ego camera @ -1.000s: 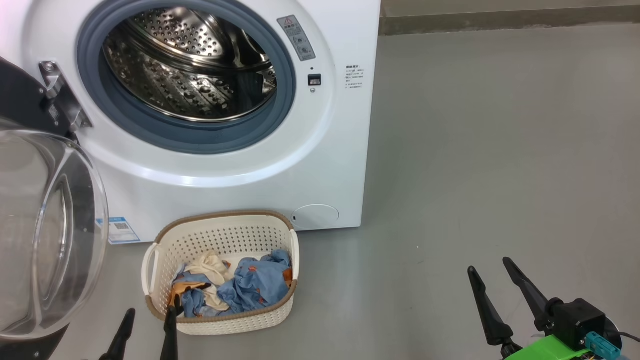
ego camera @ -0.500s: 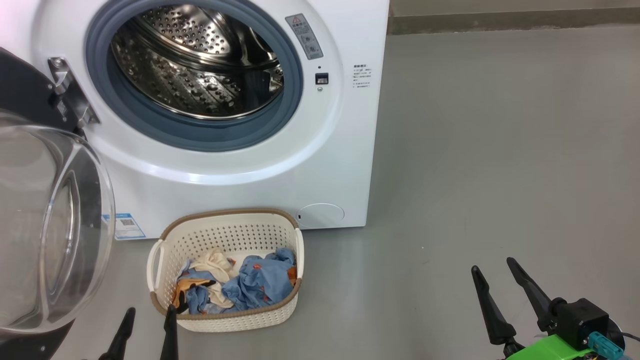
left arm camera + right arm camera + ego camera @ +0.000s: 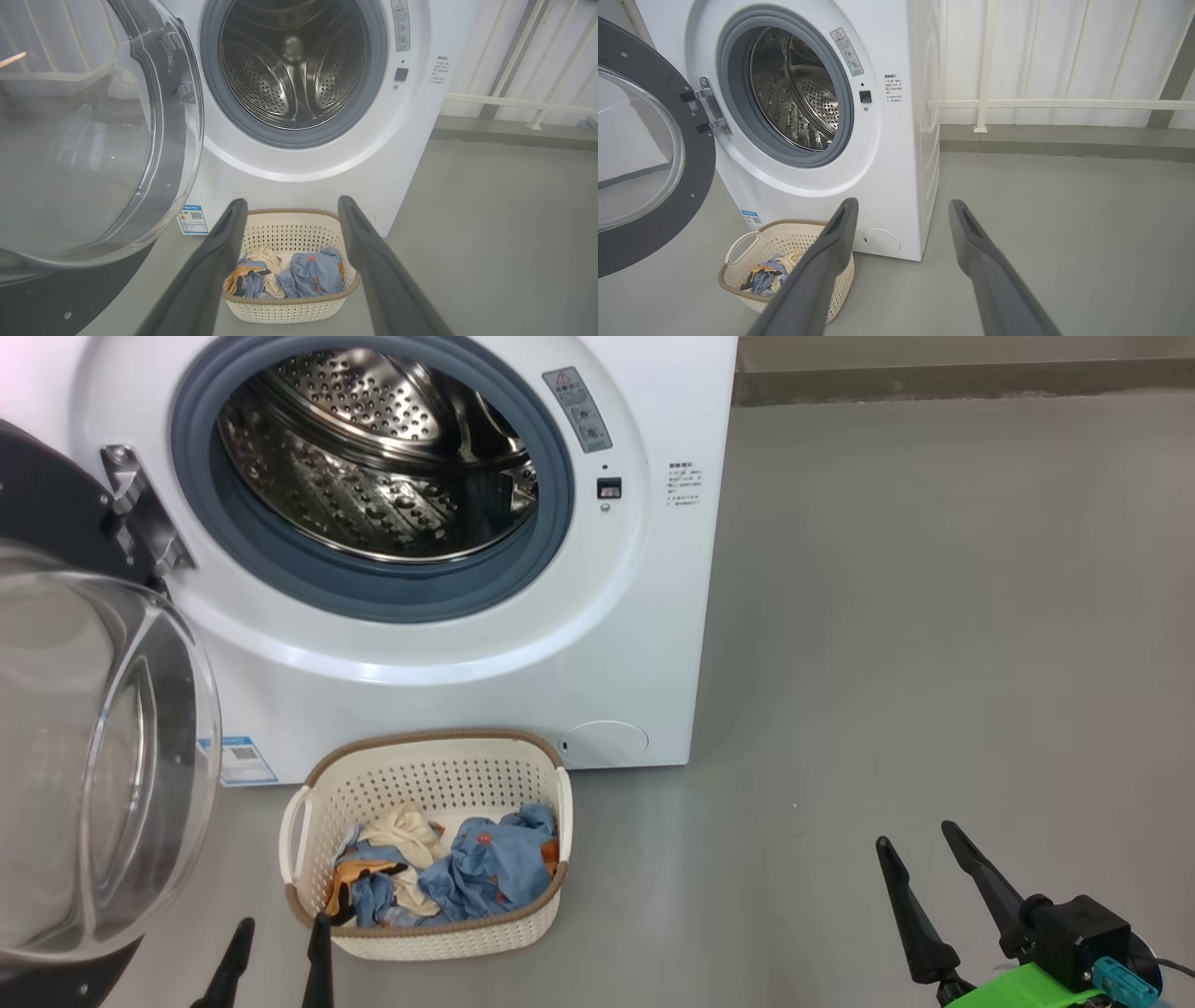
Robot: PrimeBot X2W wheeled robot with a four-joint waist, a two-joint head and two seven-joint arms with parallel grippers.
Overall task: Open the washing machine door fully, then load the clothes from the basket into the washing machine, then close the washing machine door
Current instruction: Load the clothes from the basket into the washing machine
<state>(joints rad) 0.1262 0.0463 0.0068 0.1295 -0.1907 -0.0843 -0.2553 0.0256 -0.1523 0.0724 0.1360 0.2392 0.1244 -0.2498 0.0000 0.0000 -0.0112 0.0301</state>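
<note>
The white washing machine (image 3: pixel 523 644) stands with its door (image 3: pixel 103 775) swung wide to the left, steel drum (image 3: pixel 373 457) bare inside. On the floor before it sits the cream basket (image 3: pixel 429 933) holding the clothes (image 3: pixel 485 868), blue, cream and orange-brown. My left gripper (image 3: pixel 278 933) is open at the bottom left, its fingertips just short of the basket's near-left rim. In the left wrist view the left gripper (image 3: pixel 289 205) frames the basket (image 3: pixel 289 312) and the clothes (image 3: pixel 310 275). Far to the right over bare floor, my right gripper (image 3: pixel 915 835) is open and holds nothing.
Grey floor (image 3: pixel 934 616) stretches to the right of the machine. A white railing (image 3: pixel 1064 103) and a low kerb (image 3: pixel 1064 140) run behind. The open door's glass dome (image 3: pixel 79 140) bulges out at the left, close to my left arm's side.
The head camera has shifted, so the machine and basket sit slightly further right in the picture. Both grippers stay open in the same places.
</note>
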